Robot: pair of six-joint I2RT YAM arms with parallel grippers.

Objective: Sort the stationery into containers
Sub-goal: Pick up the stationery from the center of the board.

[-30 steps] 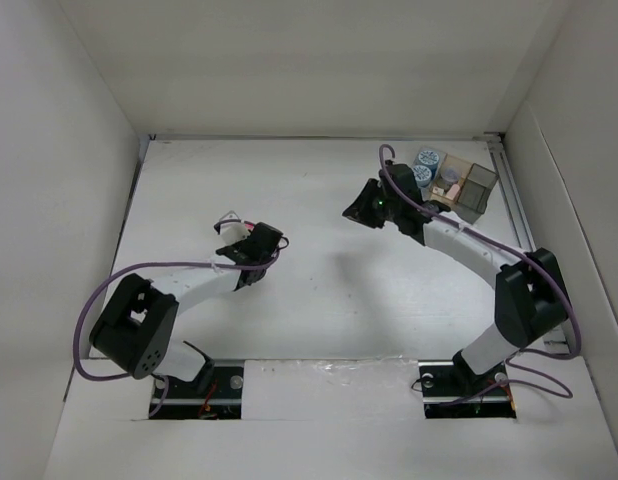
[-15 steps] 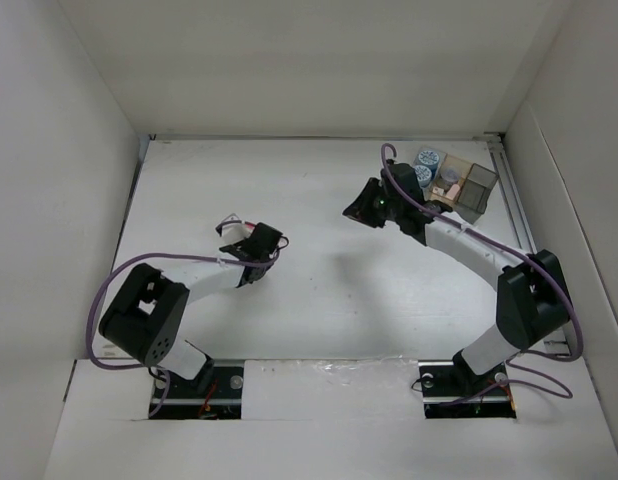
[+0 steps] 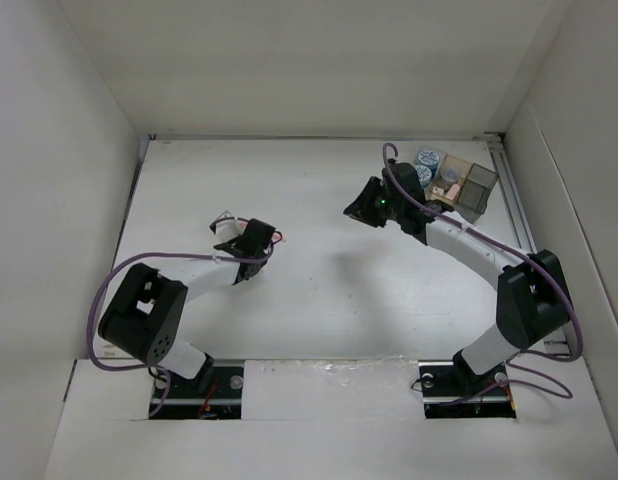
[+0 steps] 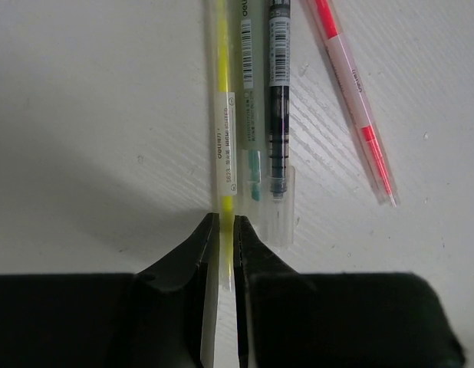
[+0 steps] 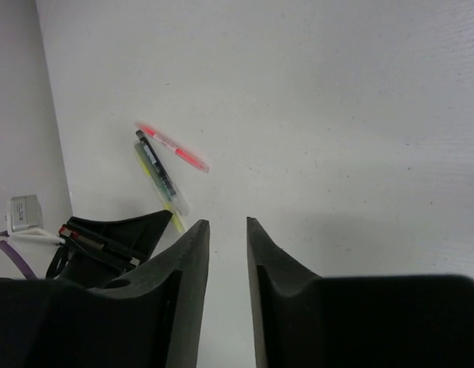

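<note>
My left gripper is shut on the near end of a yellow-green pen that lies on the white table. A green pen, a black pen and a pink-red pen lie right beside it. In the top view the left gripper is at the left middle. My right gripper is open and empty above the table, left of the block of bins. Two blue rolls and a pale cylinder sit in the bins.
White walls enclose the table on the left, far and right sides. The right wrist view shows the pens and my left gripper near the left wall. A purple cable runs along the right arm.
My left gripper has moved slightly down onto the pens. The right arm has hardly moved.
</note>
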